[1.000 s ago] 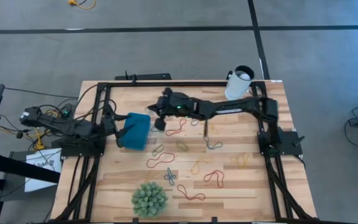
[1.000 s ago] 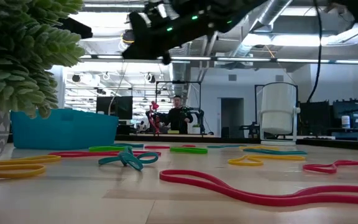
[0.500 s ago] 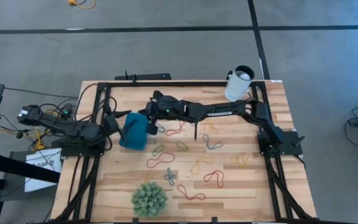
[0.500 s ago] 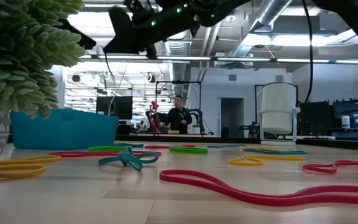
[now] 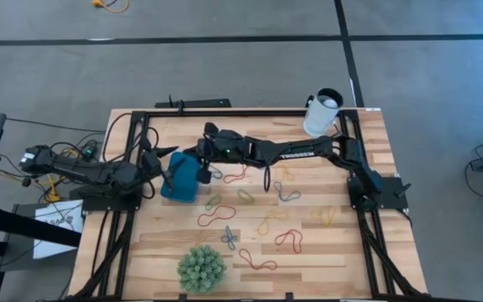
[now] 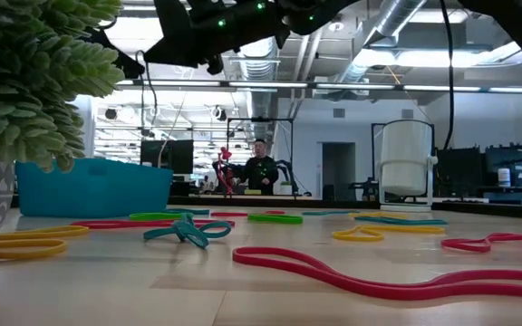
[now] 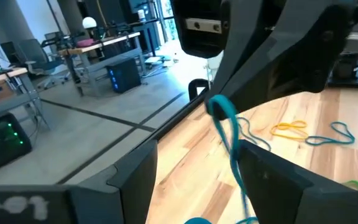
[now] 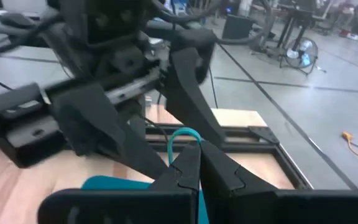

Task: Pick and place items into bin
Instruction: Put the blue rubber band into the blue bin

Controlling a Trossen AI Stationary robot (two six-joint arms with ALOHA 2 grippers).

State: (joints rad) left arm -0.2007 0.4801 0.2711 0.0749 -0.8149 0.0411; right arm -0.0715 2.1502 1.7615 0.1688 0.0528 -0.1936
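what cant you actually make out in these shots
- Bin contents: in the high view the right gripper covers part of the teal bin; in the low view its wall hides the inside.
- Blue band: its lower end is hidden behind the right gripper's fingers.
- Person: too small for detail.

Right gripper [image 8: 194, 163] pinching a thin teal rubber-band loop [image 8: 180, 138]

Its dark fingers meet on the loop above the shallow teal-blue plastic bin [image 8: 114, 182]; the left gripper [image 8: 160, 118] faces it closely.
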